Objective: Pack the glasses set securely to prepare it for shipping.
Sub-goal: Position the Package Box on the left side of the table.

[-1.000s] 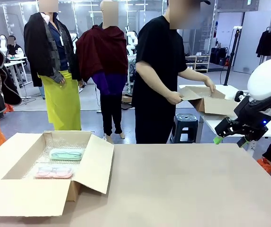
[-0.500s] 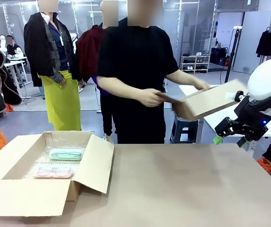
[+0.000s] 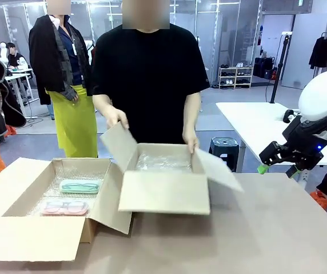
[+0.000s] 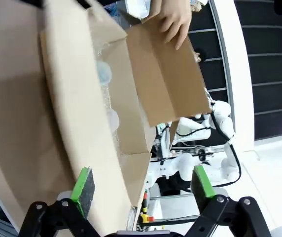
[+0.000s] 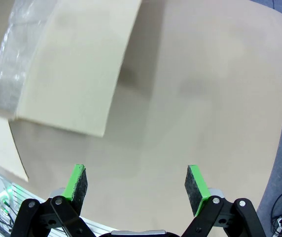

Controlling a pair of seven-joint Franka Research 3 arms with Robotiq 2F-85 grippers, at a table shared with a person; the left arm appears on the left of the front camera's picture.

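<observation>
The glasses set lies in an open cardboard box point(image 3: 15, 191) lined with bubble wrap at the table's left: a mint green case point(image 3: 79, 186) farther back and a pink case point(image 3: 65, 208) nearer. My right gripper point(image 3: 264, 165) hangs open above the table's far right edge, well away from both cases. In the right wrist view, my right gripper point(image 5: 136, 183) has bare tabletop between its green pads point(image 5: 77, 182). My left gripper point(image 4: 143, 185) is open with nothing in it, and cardboard flaps point(image 4: 77, 123) rise close in front of it.
A person at the far side holds a second open box point(image 3: 163, 191), also lined with bubble wrap, at the table's middle, one hand point(image 3: 116, 118) on its left flap. That box's flap point(image 5: 82, 59) shows in the right wrist view. A white side table point(image 3: 249, 123) stands behind right.
The person turned from the side table with the second box and brought it down onto the middle of my table. My left gripper's green tip left the front view. The right arm stayed still.
</observation>
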